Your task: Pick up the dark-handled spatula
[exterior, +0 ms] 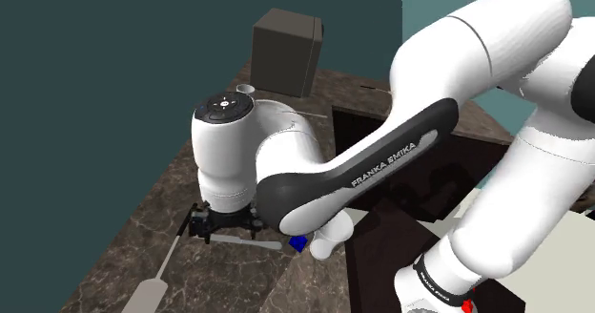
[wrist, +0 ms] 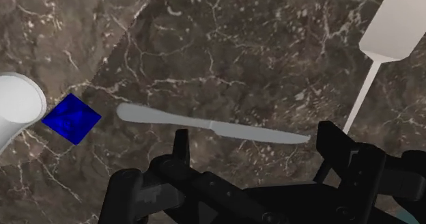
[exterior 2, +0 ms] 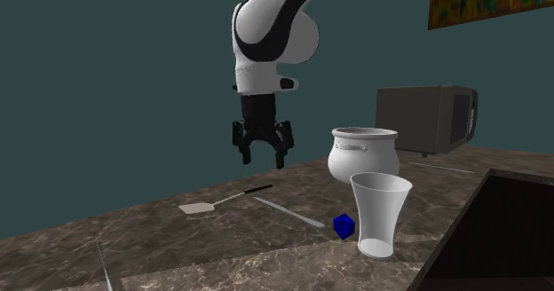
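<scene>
Your spatula (exterior 2: pixel 226 199) lies flat on the counter (exterior 2: pixel 160 245), its pale blade toward the second exterior view's left. Its thin dark handle (exterior 2: pixel 259 190) sits almost under the gripper (exterior 2: pixel 264 161), which hangs above it with jaws wide and empty. I'd judge the spatula light and stiff, but low and slim, so it may skid or pivot as the fingers close. Take it across the handle, squarely, and keep clear of the knife (exterior 2: pixel 288 211) lying just beside it.
</scene>
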Robot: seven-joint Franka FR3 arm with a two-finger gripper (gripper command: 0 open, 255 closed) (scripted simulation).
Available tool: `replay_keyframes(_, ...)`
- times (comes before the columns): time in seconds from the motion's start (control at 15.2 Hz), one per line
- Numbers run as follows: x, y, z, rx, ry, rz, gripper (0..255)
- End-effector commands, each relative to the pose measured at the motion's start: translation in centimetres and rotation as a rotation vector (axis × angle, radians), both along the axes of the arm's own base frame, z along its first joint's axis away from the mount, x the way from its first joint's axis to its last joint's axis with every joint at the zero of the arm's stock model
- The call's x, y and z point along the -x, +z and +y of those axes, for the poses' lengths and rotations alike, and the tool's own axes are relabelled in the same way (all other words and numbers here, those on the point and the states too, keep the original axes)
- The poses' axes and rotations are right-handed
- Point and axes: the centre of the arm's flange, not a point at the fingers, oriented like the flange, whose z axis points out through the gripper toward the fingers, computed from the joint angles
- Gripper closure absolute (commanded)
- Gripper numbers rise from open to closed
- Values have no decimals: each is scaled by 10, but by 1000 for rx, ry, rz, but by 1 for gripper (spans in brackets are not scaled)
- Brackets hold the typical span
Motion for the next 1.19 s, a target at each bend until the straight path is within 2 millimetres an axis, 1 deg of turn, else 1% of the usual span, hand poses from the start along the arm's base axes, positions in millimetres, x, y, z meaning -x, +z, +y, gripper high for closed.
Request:
replay_keyframes(0.0,-14,-18,17,-2,-49,-8,0)
replay_keyframes(0.33,-50,-48,62,-13,-155,-13,0)
replay_keyframes(0.73,-99,-84,112,-25,-283,-19,0)
replay_keyframes(0.79,-99,-84,112,-25,-283,-19,0)
replay_keyframes(1.12,-99,-110,112,-25,-283,-19,0)
